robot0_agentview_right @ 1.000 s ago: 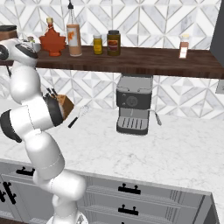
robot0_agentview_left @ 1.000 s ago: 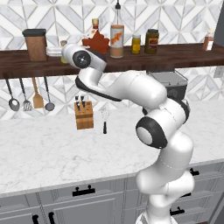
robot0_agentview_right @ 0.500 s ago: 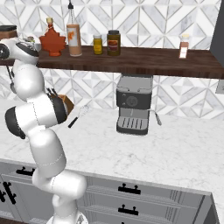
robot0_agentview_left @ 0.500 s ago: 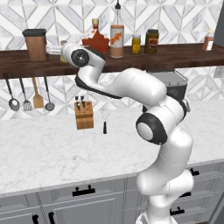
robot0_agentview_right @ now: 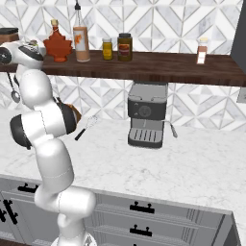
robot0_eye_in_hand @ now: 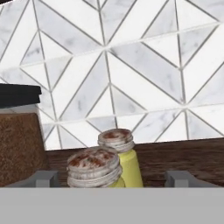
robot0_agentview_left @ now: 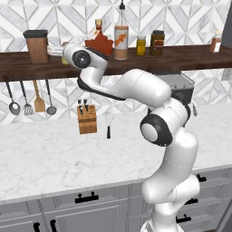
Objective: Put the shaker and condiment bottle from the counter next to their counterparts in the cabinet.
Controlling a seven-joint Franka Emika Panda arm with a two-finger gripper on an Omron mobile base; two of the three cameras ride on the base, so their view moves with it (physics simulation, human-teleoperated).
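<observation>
The jaws are seen spread wide in the hand view, a fingertip (robot0_eye_in_hand: 43,178) on each side of the nearer shaker (robot0_eye_in_hand: 94,168), which seems to be freed. It stands on the cabinet (robot0_agentview_left: 181,56) just in front of its twin (robot0_eye_in_hand: 119,153), beside a brown canister (robot0_agentview_left: 37,46). The condiment bottle (robot0_agentview_left: 121,37) is set upright on the same plank, just beside the red maple-leaf bottle (robot0_agentview_left: 99,43).
</observation>
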